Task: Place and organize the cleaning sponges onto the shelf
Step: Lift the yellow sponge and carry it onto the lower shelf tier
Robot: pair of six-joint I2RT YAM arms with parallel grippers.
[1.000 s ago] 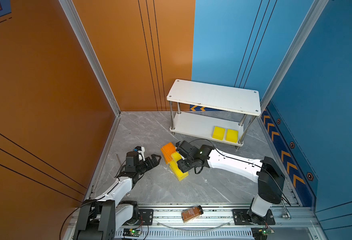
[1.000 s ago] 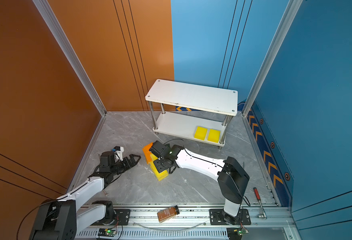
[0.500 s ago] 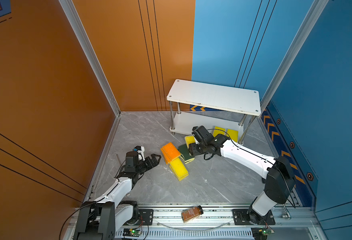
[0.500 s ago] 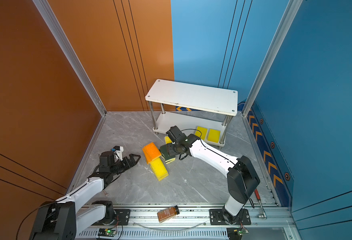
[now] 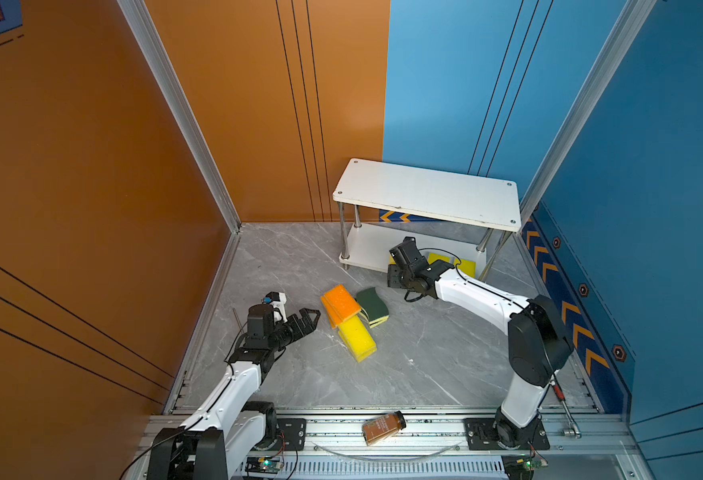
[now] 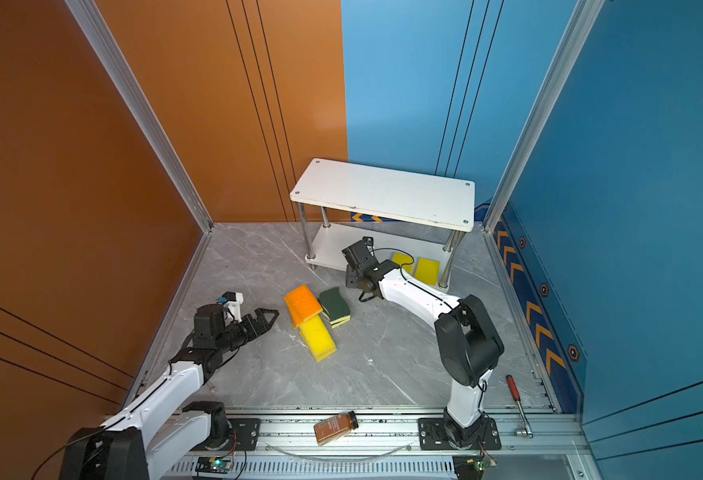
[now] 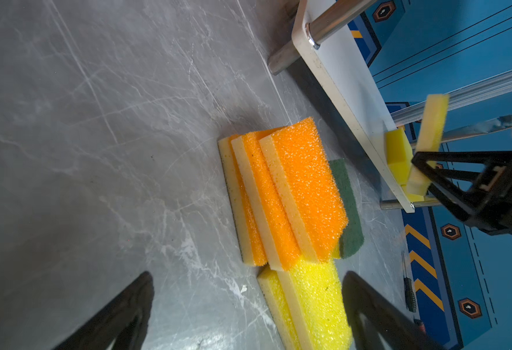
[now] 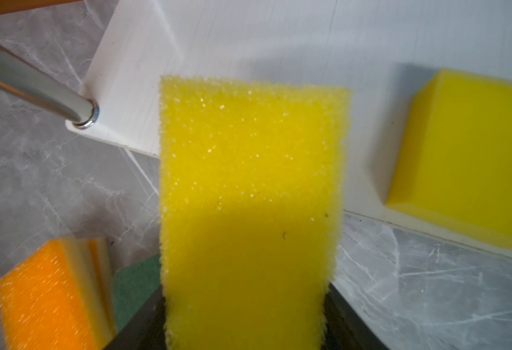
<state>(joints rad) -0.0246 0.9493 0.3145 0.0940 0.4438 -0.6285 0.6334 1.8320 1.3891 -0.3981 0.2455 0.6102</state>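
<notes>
The shelf (image 5: 424,193) stands at the back with two all-yellow cleaning sponges (image 5: 439,258) (image 5: 468,266) flat on its lower board (image 5: 366,249). My right gripper (image 5: 395,266) is shut on another yellow sponge (image 8: 248,181), held over the front edge of that board beside the nearer shelved sponge (image 8: 466,157). On the floor lies a pile: orange-topped sponges (image 5: 341,305), green-topped sponges (image 5: 372,303) and yellow sponges (image 5: 356,336). My left gripper (image 5: 310,318) is open just left of the pile, with nothing between its fingers (image 7: 139,297).
A brown bottle (image 5: 384,427) lies on the front rail. A red-handled tool (image 6: 516,395) lies at the front right. Orange and blue walls close in the marble floor on three sides. The shelf's metal posts (image 5: 344,237) flank the lower board.
My right gripper has lifted a yellow sponge off the floor pile and carried it back and right to the shelf's lower board. The left arm has moved only a little.
</notes>
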